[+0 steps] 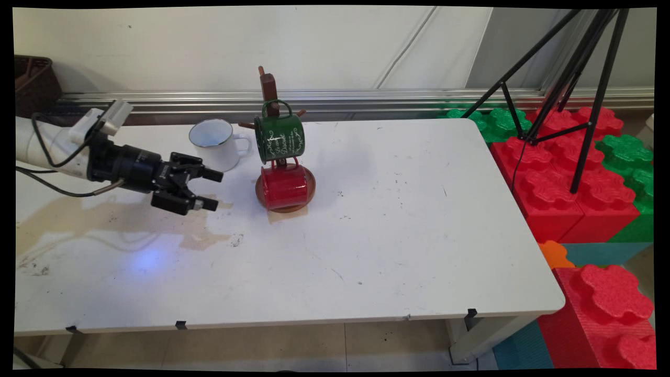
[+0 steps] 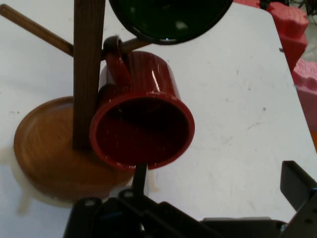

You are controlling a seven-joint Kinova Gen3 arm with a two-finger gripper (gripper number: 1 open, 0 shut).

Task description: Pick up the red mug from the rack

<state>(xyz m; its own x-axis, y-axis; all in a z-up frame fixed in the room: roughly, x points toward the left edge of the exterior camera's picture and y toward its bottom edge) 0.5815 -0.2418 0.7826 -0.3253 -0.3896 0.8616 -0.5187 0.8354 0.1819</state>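
Observation:
A wooden mug tree [image 1: 268,86] stands on its round base [image 1: 312,184] at the middle of the white table [image 1: 392,235]. A green mug [image 1: 279,137] hangs from an upper peg and a red mug [image 1: 283,187] from a lower one. A white enamel mug [image 1: 212,144] stands upright just left of the tree. My gripper [image 1: 217,189] hovers left of the red mug, slanting downward, pointing at it, open and holding nothing. In the hand view the red mug's mouth [image 2: 143,124] faces me, beside the post [image 2: 88,74], with the green mug [image 2: 171,20] above and the gripper [image 2: 218,186] apart from it.
A brownish shadow [image 1: 104,214] spreads over the table under the arm. A black tripod [image 1: 570,78] stands off the table's right end among red and green foam blocks [image 1: 565,173]. A dark basket [image 1: 34,84] sits at the far left by the wall.

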